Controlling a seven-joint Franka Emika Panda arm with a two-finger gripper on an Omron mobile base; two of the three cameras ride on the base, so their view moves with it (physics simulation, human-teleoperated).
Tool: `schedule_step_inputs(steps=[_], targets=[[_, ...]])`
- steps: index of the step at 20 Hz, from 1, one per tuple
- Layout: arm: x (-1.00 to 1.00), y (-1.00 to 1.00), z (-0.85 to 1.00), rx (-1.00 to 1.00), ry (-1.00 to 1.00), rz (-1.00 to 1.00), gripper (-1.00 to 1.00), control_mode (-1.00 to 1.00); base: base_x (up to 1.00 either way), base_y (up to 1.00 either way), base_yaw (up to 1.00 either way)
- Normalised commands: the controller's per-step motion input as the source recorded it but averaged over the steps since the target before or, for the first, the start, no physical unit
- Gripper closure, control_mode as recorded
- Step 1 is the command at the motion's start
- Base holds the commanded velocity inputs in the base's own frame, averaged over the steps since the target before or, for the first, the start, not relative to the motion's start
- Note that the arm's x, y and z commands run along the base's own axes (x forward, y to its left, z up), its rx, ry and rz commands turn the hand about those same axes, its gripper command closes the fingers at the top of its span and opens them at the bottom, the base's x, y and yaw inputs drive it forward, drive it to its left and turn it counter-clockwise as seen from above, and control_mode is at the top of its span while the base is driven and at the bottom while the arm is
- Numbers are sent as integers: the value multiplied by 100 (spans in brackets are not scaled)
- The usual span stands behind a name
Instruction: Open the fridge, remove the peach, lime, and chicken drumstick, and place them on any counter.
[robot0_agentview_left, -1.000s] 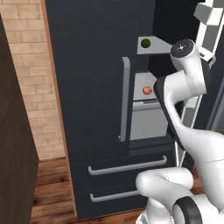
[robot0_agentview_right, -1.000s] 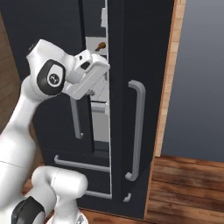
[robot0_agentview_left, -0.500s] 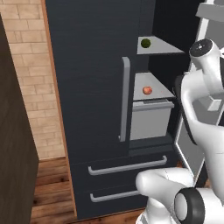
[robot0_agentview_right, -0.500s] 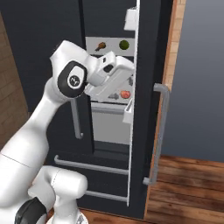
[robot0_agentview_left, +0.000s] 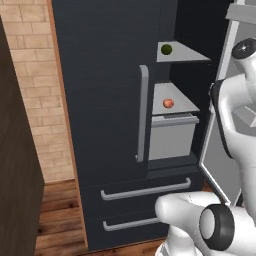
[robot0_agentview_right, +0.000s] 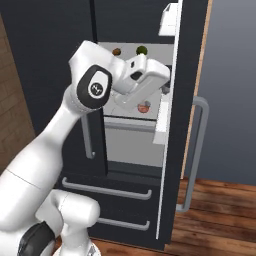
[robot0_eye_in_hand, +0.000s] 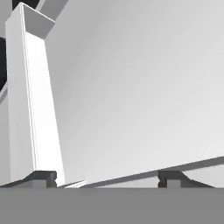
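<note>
The fridge stands with its right door swung wide open. On the upper shelf sit the dark green lime and, left of it, the brown chicken drumstick. One shelf down lies the orange-red peach, partly behind my hand in the right base view. My gripper is open against the pale inner face of the door, holding nothing. The counter is out of view.
White door bins stick out from the open door's inner side. A grey drawer box sits under the peach's shelf, with two drawers below. A brick wall and a dark wooden cabinet stand at the left.
The right fridge door has swung from a narrow gap to wide open. My arm followed it to the right, uncovering the shelves, and the jaws narrowed slightly.
</note>
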Motion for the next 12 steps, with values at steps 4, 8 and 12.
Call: schedule_step_inputs(steps=[4,8,12], targets=[[-9,80,27,8,-25,-1,-100,-100,0,0,0],[-38,100,-4,6,-14,0,-100,-100,0,0,0],[-36,100,-3,11,-1,2,-100,-100,0,0,0]])
